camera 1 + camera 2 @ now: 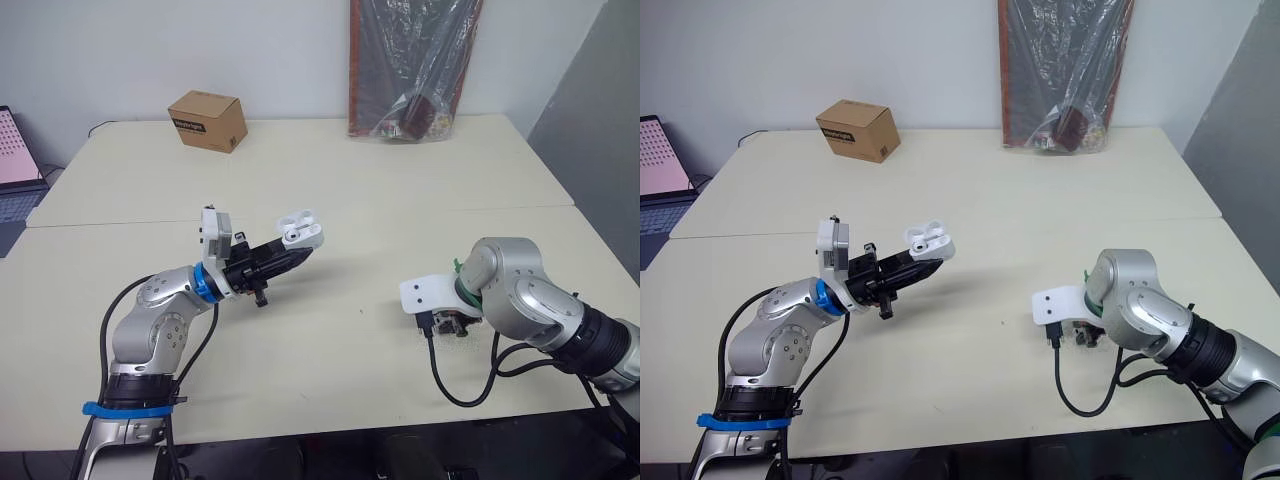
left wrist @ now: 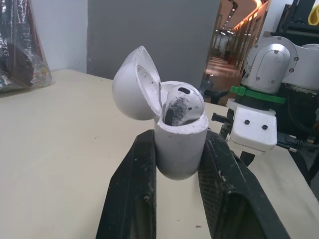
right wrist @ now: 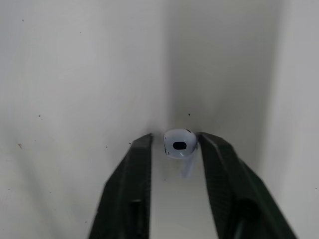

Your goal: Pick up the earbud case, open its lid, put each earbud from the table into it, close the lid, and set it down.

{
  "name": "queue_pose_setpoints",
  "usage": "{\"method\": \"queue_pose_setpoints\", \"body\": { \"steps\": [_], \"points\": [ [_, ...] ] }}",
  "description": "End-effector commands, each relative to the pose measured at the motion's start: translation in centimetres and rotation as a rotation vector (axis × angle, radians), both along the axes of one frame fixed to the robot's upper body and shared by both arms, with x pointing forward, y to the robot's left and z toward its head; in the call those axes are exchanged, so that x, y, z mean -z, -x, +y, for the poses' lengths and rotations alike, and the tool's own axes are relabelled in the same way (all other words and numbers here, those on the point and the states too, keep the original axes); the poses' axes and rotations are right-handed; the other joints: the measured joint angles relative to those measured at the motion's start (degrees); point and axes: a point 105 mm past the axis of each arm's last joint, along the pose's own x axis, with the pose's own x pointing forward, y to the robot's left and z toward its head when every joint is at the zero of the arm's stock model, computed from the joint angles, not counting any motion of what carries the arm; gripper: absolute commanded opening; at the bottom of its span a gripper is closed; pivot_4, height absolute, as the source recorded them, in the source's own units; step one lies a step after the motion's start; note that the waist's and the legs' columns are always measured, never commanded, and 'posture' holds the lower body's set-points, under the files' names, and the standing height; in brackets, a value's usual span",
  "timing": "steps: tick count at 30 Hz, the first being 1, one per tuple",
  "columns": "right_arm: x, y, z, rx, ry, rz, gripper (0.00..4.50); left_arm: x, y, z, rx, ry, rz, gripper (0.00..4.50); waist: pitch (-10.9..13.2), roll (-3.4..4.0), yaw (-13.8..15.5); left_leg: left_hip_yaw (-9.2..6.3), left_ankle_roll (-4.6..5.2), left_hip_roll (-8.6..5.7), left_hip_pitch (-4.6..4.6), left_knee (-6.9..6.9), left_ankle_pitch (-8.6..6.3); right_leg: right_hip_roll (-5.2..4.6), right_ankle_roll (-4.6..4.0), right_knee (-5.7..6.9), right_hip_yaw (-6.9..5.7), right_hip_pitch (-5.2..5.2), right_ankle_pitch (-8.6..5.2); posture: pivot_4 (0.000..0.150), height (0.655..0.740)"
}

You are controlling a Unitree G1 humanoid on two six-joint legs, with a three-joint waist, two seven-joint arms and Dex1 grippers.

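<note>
Left end effector (image 1: 282, 258) is closed on earbud case (image 2: 179, 154), held up off bench (image 1: 350, 180). Its lid (image 2: 132, 82) is tipped open, and first earbud (image 2: 182, 102) is sat inside. On bench, second earbud (image 3: 180, 144) is seen between parted fingers of right end effector (image 3: 174, 137), not squeezed yet. Stem is pointed back along fingers. Case is found to left of right end effector, well apart. Carry across is likely needed after grip.

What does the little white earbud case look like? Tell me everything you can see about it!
The earbud case is small, white and rounded, like smooth plastic with dark scuffs. Its hinged lid stands open, tipped back. One white earbud sits inside. The left gripper pinches its body between two black fingers, holding it up above the table.
</note>
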Motion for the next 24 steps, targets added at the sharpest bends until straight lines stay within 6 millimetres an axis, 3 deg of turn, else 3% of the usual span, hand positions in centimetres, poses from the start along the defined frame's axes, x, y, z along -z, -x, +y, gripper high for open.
{"method": "queue_pose_setpoints", "body": {
  "steps": [1, 9, 14, 20, 24],
  "points": [
    [-0.5, 0.2, 0.0, -0.019, 0.017, -0.007, 0.37, -0.9, 0.0, 0.0, -0.005, 0.002, -0.046, 0.76, 0.0, 0.00, 0.0, 0.00, 0.00, 0.00, 0.00, 0.00, 0.00, 0.00, 0.00, 0.00, 0.00, 0.00, 0.00, 0.150, 0.7400],
    [-0.6, 0.2, -0.2, -0.011, 0.019, -0.014, 0.38, -0.7, 0.0, 0.2, -0.006, -0.002, -0.046, 0.76, 0.0, 0.00, 0.0, 0.00, 0.00, 0.00, 0.00, 0.00, 0.00, 0.00, 0.00, 0.00, 0.00, 0.00, 0.00, 0.150, 0.7400],
    [-2.9, -0.4, 0.3, 0.045, -0.139, -0.107, 0.38, -0.7, -0.5, 0.5, -0.015, -0.002, -0.061, 0.76, 0.0, 0.00, 0.1, -0.01, 0.00, -0.01, -0.03, -0.01, 0.00, -0.01, -0.01, 0.00, -0.01, -0.02, 0.00, 0.150, 0.7400],
    [-3.3, -1.1, 1.0, 0.182, -0.451, -0.259, 0.38, -0.3, -0.9, 0.8, -0.019, -0.003, -0.060, 0.76, 0.0, -0.02, 0.2, -0.07, 0.00, -0.02, -0.09, -0.04, 0.00, -0.02, -0.02, 0.00, -0.06, -0.02, 0.01, 0.150, 0.7400],
    [-5.4, -0.3, 4.5, 0.239, -0.891, -0.318, 0.38, -0.1, -1.2, 0.9, -0.020, -0.006, -0.057, 0.76, 0.0, -0.02, 0.0, -0.04, 0.00, -0.01, -0.09, -0.07, 0.00, -0.01, -0.02, 0.01, -0.02, -0.05, 0.01, 0.150, 0.7400]
  ]
}}
